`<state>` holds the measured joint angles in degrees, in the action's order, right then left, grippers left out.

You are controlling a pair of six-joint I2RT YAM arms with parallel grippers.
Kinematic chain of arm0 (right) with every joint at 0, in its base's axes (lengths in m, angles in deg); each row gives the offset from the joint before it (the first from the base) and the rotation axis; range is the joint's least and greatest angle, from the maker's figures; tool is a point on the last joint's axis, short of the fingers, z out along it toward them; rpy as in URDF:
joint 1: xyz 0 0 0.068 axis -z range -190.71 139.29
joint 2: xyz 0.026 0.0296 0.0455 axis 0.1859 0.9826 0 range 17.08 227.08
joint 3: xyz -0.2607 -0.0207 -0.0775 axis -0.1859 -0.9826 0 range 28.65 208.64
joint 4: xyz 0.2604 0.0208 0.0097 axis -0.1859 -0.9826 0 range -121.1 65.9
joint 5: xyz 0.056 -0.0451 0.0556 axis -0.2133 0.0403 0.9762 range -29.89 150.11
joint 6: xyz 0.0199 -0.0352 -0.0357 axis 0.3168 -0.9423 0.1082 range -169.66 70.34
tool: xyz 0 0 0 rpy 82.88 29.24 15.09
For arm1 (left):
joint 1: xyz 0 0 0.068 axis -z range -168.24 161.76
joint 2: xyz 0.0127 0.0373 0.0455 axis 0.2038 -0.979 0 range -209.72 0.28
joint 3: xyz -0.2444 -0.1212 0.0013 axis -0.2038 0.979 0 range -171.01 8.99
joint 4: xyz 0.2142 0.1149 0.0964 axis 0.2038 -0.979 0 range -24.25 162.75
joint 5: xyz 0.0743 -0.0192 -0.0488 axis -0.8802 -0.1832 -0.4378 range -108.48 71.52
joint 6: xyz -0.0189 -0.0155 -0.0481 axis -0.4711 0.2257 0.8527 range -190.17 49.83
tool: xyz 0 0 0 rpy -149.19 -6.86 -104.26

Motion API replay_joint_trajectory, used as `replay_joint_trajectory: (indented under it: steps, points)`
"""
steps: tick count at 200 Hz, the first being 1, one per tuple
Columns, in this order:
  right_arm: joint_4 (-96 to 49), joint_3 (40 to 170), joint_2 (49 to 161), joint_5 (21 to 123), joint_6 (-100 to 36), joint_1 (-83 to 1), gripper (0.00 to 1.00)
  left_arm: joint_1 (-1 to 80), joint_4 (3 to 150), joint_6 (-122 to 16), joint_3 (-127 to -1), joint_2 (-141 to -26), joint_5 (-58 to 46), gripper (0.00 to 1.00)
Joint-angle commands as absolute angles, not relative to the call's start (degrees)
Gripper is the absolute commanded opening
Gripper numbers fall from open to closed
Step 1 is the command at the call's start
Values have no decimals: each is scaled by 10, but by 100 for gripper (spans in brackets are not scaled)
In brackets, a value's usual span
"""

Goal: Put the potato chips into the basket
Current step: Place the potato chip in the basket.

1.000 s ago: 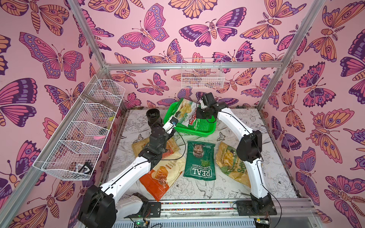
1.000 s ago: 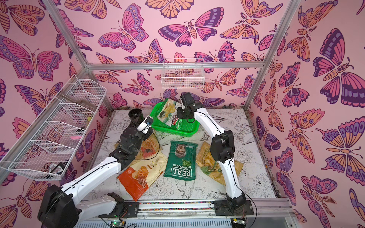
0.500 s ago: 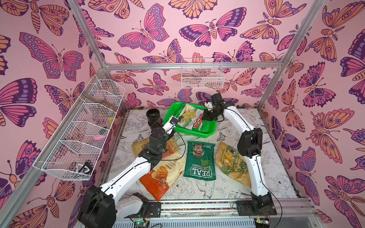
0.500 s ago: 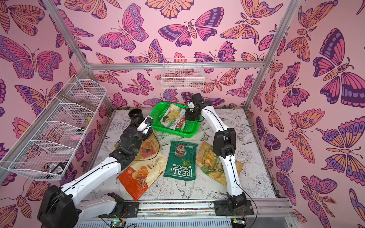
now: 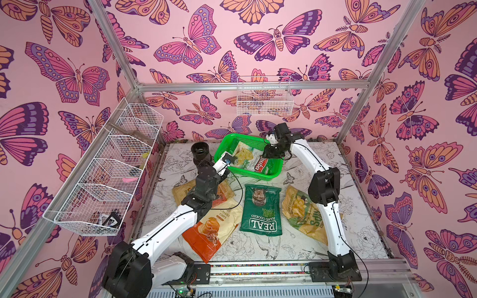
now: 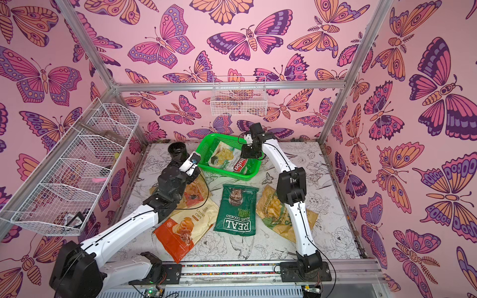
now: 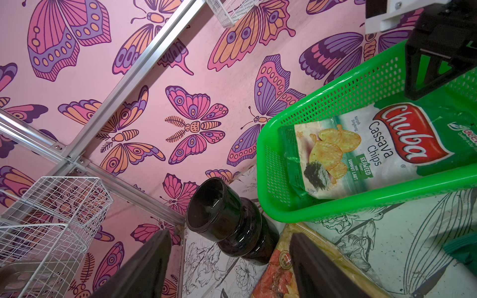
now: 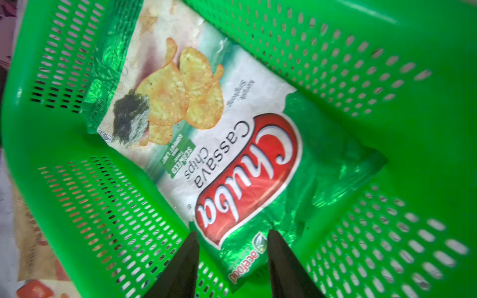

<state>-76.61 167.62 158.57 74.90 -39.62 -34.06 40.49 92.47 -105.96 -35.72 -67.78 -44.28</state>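
1. Well, along the left wall hangs a white wire rack [image 5: 103,175] of open bins, its front edge overhanging the table's [image 5: 361,219] left border.
2. A glossy black ribbed vase [image 5: 200,152] stands upright in the back-left corner, just beside the short end of the green basket [image 5: 245,174].
3. The left gripper [image 7: 228,245] hovers with its jaws spread wide and empty. It is over the tan-orange bag [image 5: 180,191], which lies flat, partly under that arm.
4. The cream-orange Cassava Chips bag [image 5: 214,227] lies flat nearer the front rail, touching the tan-orange one.
5. The basket is bright perforated plastic with a rounded rim and sits askew at back centre. The crinkly green-white Chuba bag [image 5: 251,161] lies inside it, logo up.
6. The dark green REAL bag [image 5: 262,209] lies flat in front of the basket, apart from it.
7. The right gripper [image 8: 233,233] hangs inside the basket's right end, over the Chuba bag's logo end. Its jaws are parted and pinch nothing; whether the tips touch the foil I cannot tell.
8. The tan-green bag [image 5: 296,209] lies partly under the right arm, with bare table beyond it to the right frame.
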Motion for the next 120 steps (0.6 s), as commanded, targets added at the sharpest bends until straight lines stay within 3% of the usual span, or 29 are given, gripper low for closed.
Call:
replay_joint_trajectory:
  steps: [1,30,90,120]
  points:
    - [-753,1694,1589,669,-398,-343,52,402,938,-1066,-352,-681,-453,79]
    - [-751,1691,1571,614,-400,-356,54,402,938,-1063,-354,-688,-454,79]
    - [-761,1657,1553,615,-387,-379,55,408,904,-1037,-373,-721,-440,80]
    - [-751,1586,1483,584,-349,-378,56,422,864,-1013,-389,-756,-416,80]
